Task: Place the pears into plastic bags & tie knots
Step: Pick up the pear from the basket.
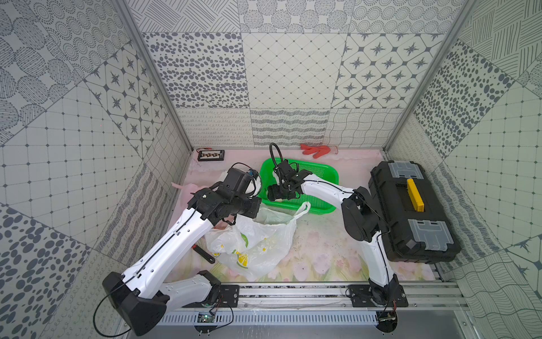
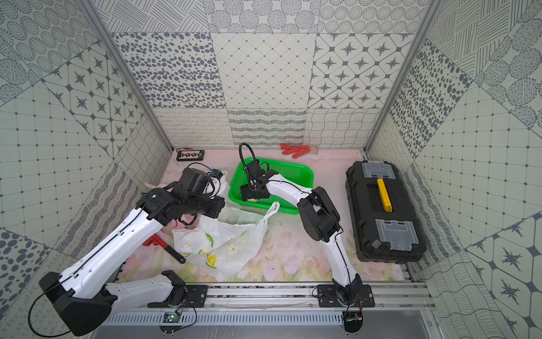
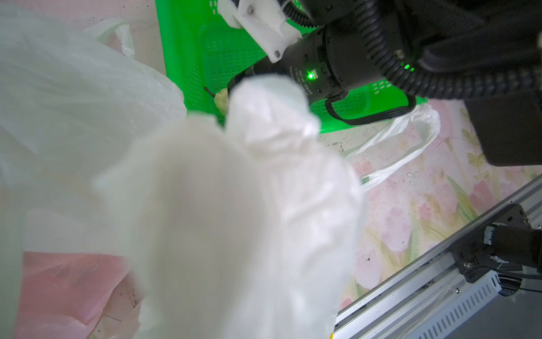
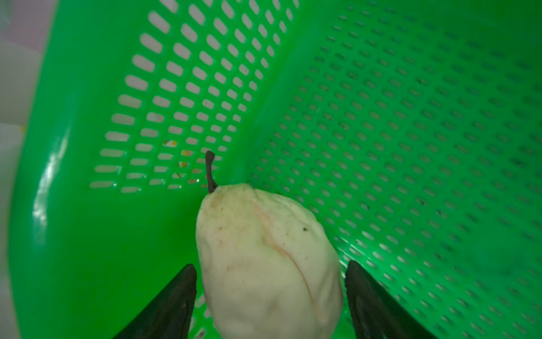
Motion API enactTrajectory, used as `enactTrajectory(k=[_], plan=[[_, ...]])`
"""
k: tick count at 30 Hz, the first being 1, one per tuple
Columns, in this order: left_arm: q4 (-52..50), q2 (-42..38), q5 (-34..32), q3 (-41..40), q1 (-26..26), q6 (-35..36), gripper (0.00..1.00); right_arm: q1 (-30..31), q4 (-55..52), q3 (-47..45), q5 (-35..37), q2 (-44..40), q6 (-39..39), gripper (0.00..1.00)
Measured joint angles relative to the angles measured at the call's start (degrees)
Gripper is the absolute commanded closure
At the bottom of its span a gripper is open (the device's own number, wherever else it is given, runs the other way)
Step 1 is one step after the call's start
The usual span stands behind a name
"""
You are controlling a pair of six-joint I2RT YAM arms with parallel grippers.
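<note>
Two arms of mine start at the metal rail [image 1: 293,296] along the near edge. Just past it, one white bag with lemon prints [image 1: 258,249] lies crumpled on the floral table cover [image 1: 322,249]. One black-handled red wrench [image 2: 168,249] lies just beside the bag's left edge, and one pink bag [image 3: 67,287] shows beneath my left wrist. Bare cover lies between the lemon bag and my right arm, leaving room to move there. My left gripper [image 1: 250,186] is closed. Its fingers are hidden behind bunched white film that fills its wrist view, so I cannot tell whether any film is pinched or which bag it belongs to. One loose handle loop [image 1: 305,207] of the lemon bag touches the near rim of the one green perforated basket [image 1: 319,173]. In the basket's near left corner lies one cream pear [image 4: 264,249], the only pear I can see, with its dark stem toward the slotted wall. My right gripper [image 4: 269,267] is spread wide astride it, one black finger on each flank, with a thin strip of green showing between each finger and the fruit. Beyond the pear the basket floor is bare. One black toolbox [image 1: 393,205] with a yellow handle sits well apart, against the right wall. Farthest off, by the back wall, lie one red glove [image 1: 318,150] and one small flat black device [image 1: 211,155].
</note>
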Motion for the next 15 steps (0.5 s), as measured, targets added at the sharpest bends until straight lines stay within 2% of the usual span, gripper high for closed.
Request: enactTrajectory(k=[3, 6, 10, 15], plan=[[0.0, 0.61, 0.04, 0.55, 0.0, 0.09, 1.0, -0.31, 0.79, 0.76, -0.72, 0.59, -0.66, 0.43], [0.0, 0.83, 0.02, 0.81, 0.0, 0.26, 1.0, -0.83, 1.51, 0.81, -1.27, 0.57, -1.11, 0.54], [0.0, 0.83, -0.02, 0.85, 0.0, 0.35, 1.0, -2.03, 4.04, -4.0, -2.29, -2.69, -1.09, 0.6], [0.02, 1.42, -0.22, 1.81, 0.0, 0.44, 1.0, -3.52, 5.57, -13.88, -4.31, -15.43, -0.83, 0.62]])
